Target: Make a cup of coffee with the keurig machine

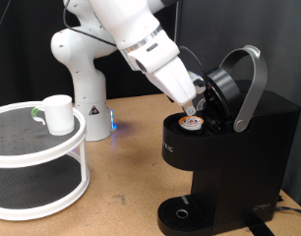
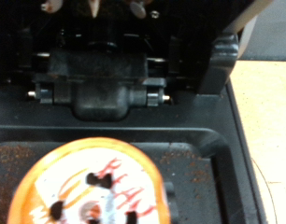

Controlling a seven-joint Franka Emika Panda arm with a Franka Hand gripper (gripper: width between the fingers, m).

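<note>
On the wooden table (image 1: 121,187), the gripper (image 1: 198,98) hovers over the keurig machine (image 1: 229,157).

**Two Views on the Open Brewer**

The scene is seen by the exterior view from off the arm, at about tabletop height, facing the boxy matte-black coffee maker (image 1: 224,147) with the white robot base to its left. The whole machine is taken in from a moderate distance. The wrist view is held very close, looking into the opened brew chamber. The round orange-rimmed pod top (image 1: 193,122) (image 2: 92,187) is shared by both views.
</note>
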